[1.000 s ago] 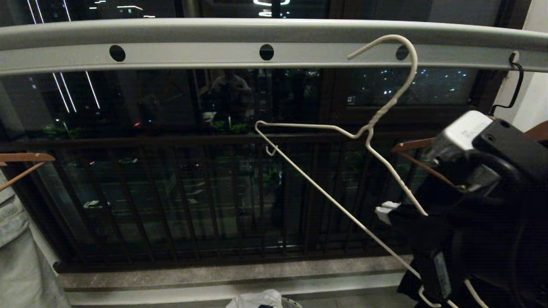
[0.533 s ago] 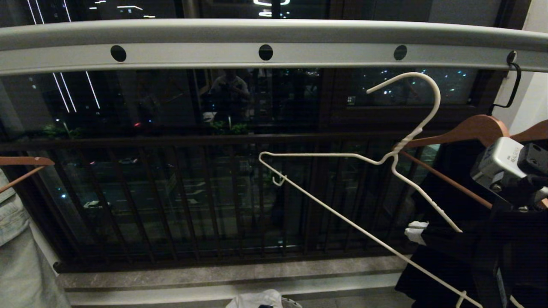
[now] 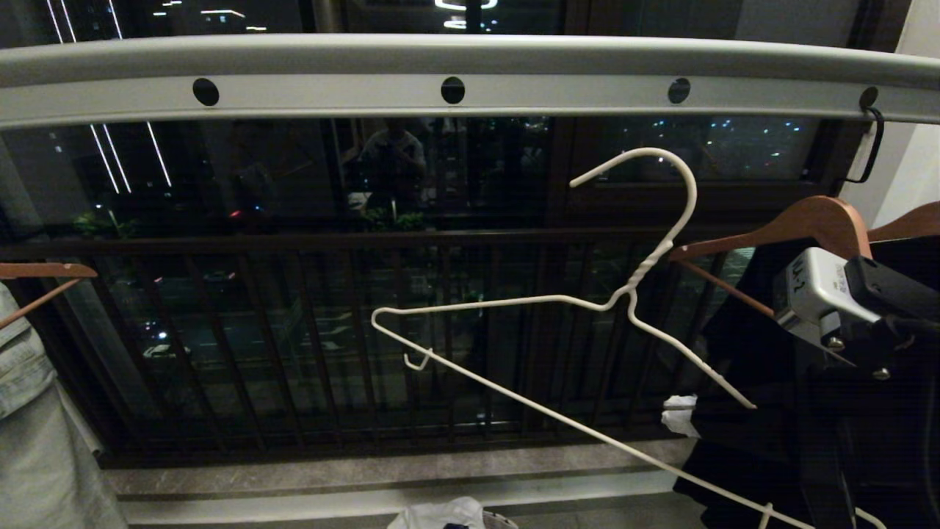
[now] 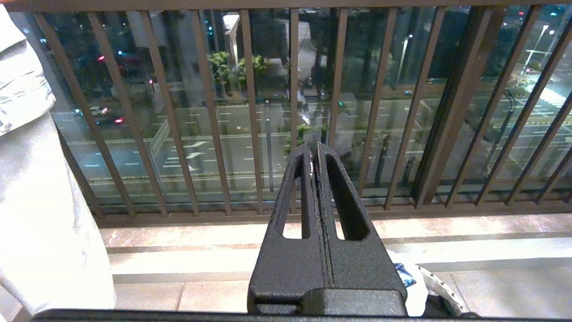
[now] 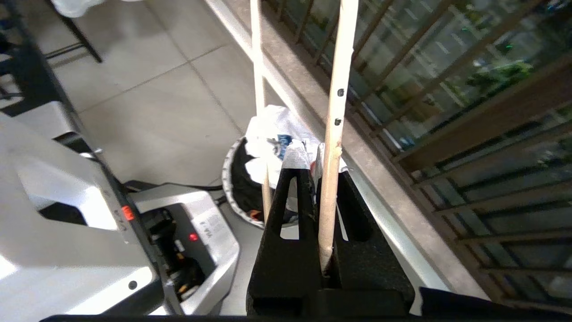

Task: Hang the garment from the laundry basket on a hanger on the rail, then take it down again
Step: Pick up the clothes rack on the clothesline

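Note:
The thin white wire hanger (image 3: 631, 294) hangs free in the air below the pale grey rail (image 3: 470, 73), its hook (image 3: 687, 184) clear of the bar. My right gripper (image 3: 679, 413) is shut on one sloping arm of the hanger (image 5: 335, 112), low at the right. The white garment (image 5: 272, 134) with its blue graphic lies in the round laundry basket (image 5: 230, 179) on the floor; a corner of the garment (image 3: 448, 514) shows at the bottom edge of the head view. My left gripper (image 4: 314, 150) is shut and empty, parked facing the balcony bars.
Brown wooden hangers (image 3: 808, 220) with a black garment (image 3: 771, 441) hang at the right, below a black hook (image 3: 870, 147) on the rail. A pale garment (image 3: 37, 441) on a wooden hanger (image 3: 44, 272) is at the left. The dark balcony railing (image 3: 367, 242) stands behind.
The hanger's hook has come down from rail height to well below the bar, and the hanger has shifted lower and left. My right arm has sunk and turned; the left has not moved.

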